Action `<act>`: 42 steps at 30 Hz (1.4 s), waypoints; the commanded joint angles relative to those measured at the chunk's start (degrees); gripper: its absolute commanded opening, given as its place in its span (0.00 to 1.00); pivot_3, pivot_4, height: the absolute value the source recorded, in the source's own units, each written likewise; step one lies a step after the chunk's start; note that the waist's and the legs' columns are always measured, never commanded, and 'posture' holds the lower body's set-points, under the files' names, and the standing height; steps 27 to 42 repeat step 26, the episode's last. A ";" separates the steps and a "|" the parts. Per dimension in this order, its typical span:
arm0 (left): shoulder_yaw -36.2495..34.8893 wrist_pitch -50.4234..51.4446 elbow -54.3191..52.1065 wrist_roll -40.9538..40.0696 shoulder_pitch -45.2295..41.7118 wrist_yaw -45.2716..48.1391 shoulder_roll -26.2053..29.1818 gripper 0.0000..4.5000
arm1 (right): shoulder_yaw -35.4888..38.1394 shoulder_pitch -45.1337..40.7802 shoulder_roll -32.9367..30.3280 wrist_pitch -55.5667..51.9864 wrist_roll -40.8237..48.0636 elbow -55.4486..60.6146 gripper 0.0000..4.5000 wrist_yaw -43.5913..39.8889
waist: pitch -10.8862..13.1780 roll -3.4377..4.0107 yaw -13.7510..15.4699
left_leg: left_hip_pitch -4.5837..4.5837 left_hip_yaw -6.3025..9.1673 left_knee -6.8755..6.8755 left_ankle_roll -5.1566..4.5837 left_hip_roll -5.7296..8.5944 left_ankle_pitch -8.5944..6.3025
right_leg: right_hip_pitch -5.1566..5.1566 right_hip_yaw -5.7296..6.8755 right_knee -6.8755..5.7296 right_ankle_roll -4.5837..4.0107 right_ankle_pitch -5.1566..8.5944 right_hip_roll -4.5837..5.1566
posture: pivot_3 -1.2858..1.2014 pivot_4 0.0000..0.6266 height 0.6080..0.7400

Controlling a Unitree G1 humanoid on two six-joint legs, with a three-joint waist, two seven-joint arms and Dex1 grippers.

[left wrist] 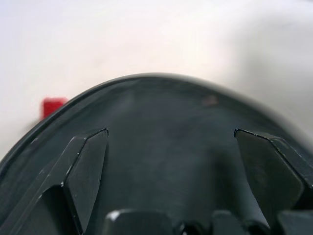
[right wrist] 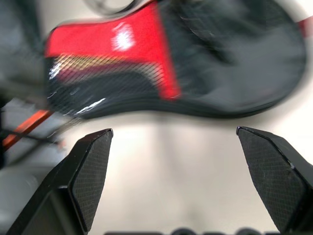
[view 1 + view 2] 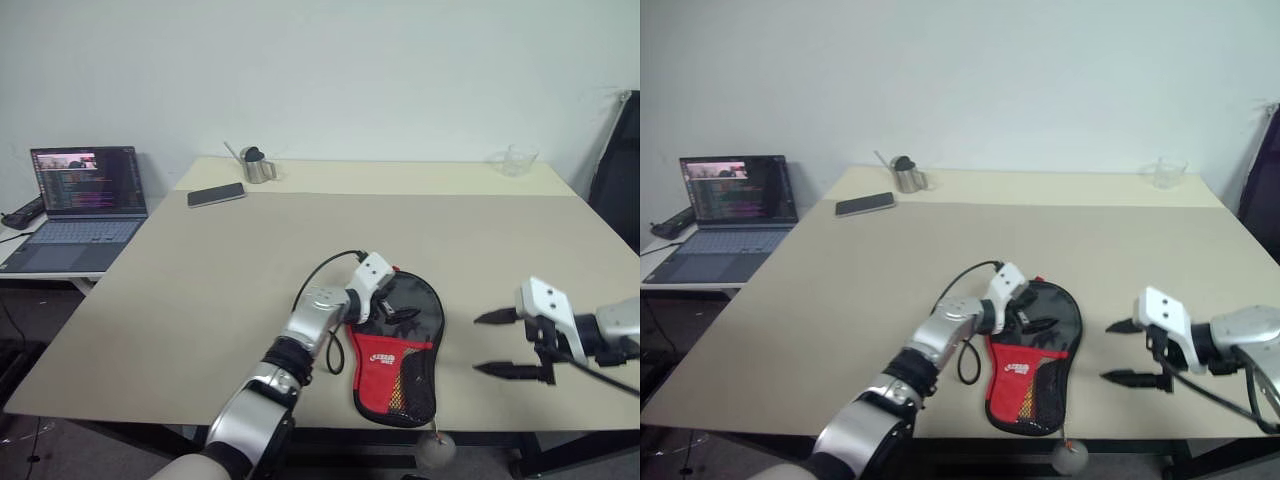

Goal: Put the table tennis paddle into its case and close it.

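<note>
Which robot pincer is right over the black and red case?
The left pincer, hovering open above the case. The right pincer is off beside it, over bare table.

The two head eyes looked forward and down over the table (image 3: 200, 300), sharing the case (image 3: 405, 350) between both grippers. The left wrist camera sat very close above the case's black panel, looking along its spread fingers (image 1: 83, 171). The right wrist camera faced the case from beside it, farther back.
</note>
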State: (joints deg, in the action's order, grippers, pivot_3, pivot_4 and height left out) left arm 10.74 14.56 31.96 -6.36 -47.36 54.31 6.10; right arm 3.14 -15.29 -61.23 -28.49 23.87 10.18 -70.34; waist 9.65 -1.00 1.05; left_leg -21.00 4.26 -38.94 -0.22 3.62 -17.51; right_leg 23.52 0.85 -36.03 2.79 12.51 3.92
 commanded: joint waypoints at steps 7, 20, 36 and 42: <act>-10.37 13.59 -25.16 -14.63 1.97 20.53 28.94 1.00 | -0.12 -13.21 -1.23 10.07 -4.29 -19.14 0.99 -6.54 | 0.17 0.16 -1.06 | -0.01 -0.09 0.15 0.05 -0.03 -0.04 | 0.13 -0.09 0.09 -0.09 0.06 -0.04 | 0.52 0.24 1.00; -30.79 15.50 -23.90 -23.58 19.28 30.18 57.52 1.00 | 14.74 -6.01 -6.89 5.99 3.06 -19.25 0.99 -11.41 | 0.62 0.37 -0.90 | -0.18 -0.10 0.17 0.00 -0.09 -0.11 | 0.33 -0.06 0.03 -0.23 0.14 -0.03 | 0.52 0.24 1.00; -31.91 15.22 -23.29 -24.32 20.90 28.18 57.62 1.00 | 16.17 -2.46 -4.94 2.28 5.53 -12.27 0.99 -8.10 | 0.65 0.41 -1.13 | -0.11 -0.16 0.15 -0.19 -0.15 -0.21 | 0.30 -0.09 -0.07 -0.23 0.14 -0.04 | 0.52 0.24 1.00; -31.91 15.22 -23.29 -24.32 20.90 28.18 57.62 1.00 | 16.17 -2.46 -4.94 2.28 5.53 -12.27 0.99 -8.10 | 0.65 0.41 -1.13 | -0.11 -0.16 0.15 -0.19 -0.15 -0.21 | 0.30 -0.09 -0.07 -0.23 0.14 -0.04 | 0.52 0.24 1.00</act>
